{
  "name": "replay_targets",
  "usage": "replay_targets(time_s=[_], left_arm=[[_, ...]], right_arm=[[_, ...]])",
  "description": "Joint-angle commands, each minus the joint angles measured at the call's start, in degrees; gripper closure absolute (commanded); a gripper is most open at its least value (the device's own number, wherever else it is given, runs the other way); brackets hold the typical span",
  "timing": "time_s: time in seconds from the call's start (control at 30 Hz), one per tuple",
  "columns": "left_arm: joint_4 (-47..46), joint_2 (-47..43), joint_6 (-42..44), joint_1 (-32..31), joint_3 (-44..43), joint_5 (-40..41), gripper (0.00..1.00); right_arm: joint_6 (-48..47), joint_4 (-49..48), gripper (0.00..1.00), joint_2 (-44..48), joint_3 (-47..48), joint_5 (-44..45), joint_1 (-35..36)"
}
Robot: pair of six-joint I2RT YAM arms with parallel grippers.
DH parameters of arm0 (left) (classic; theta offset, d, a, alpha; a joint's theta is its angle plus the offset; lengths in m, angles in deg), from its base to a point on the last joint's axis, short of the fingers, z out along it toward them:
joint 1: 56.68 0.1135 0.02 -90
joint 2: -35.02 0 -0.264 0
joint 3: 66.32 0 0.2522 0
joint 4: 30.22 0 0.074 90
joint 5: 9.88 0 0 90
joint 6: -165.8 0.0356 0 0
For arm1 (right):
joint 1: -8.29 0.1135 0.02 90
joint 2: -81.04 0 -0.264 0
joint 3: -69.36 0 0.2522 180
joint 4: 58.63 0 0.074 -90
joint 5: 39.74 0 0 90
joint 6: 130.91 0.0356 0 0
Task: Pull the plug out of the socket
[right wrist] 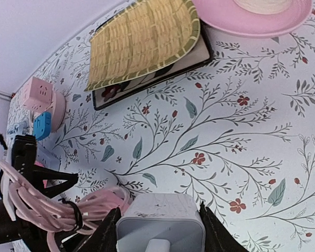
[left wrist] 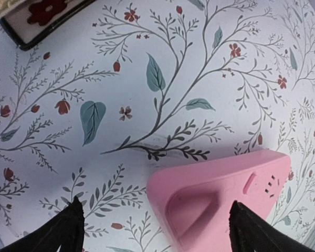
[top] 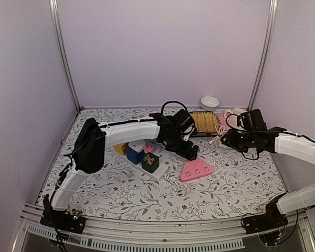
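Socket (top: 196,170) mid-tabletop (top: 241,189). Blocks (top: 142,156) at its 9 o'clock, cable (top: 177,187) at 7. Mat (top: 205,122) at 12, bowl (top: 210,102) behind the mat, plate (right wrist: 220,16) at the mat's 3. Left fingers (left wrist: 63,231) above the socket's far edge. Plug (right wrist: 160,223) between right fingers (right wrist: 107,233), at socket's 2, well apart.

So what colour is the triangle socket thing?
The socket is pink, seen best in the top external view.

Under soft, even light the socket (left wrist: 220,199) casts a faint shadow.
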Motion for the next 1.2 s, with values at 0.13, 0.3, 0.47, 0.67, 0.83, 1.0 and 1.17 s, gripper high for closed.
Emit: replay_targets(time_s=[0.13, 0.3, 0.47, 0.67, 0.83, 1.0, 1.17], left_arm=[[1.8, -3.3, 1.0, 1.7, -2.2, 1.0, 0.04], [1.0, -6.5, 1.0, 2.3, 0.5, 2.8, 0.04], [-0.9, -9.9, 0.5, 3.2, 5.0, 3.5, 0.04], [-1.5, -11.9, 0.7, 3.7, 7.9, 4.3, 0.04], [-2.9, -13.6, 1.0, 3.7, 10.6, 4.4, 0.04], [-4.1, -14.8, 1.1, 3.6, 11.7, 4.6, 0.04], [-4.6, -15.6, 1.0, 3.7, 11.9, 5.1, 0.04]], right_arm=[[2.2, -3.4, 0.69, -4.6, -2.6, -8.1, -9.0], [1.3, -5.2, 0.69, -9.5, -3.3, -11.5, -13.8], [-0.1, -5.9, 0.68, -14.1, -2.3, -13.6, -16.7], [-1.3, -6.0, 0.54, -17.1, -2.0, -15.0, -18.9], [-1.6, -5.7, 0.36, -16.7, -2.4, -14.7, -19.9], [-2.3, -4.0, 0.24, -15.7, -1.9, -13.6, -19.9], [-3.8, -1.4, 0.22, -13.4, -0.7, -12.4, -19.8]])
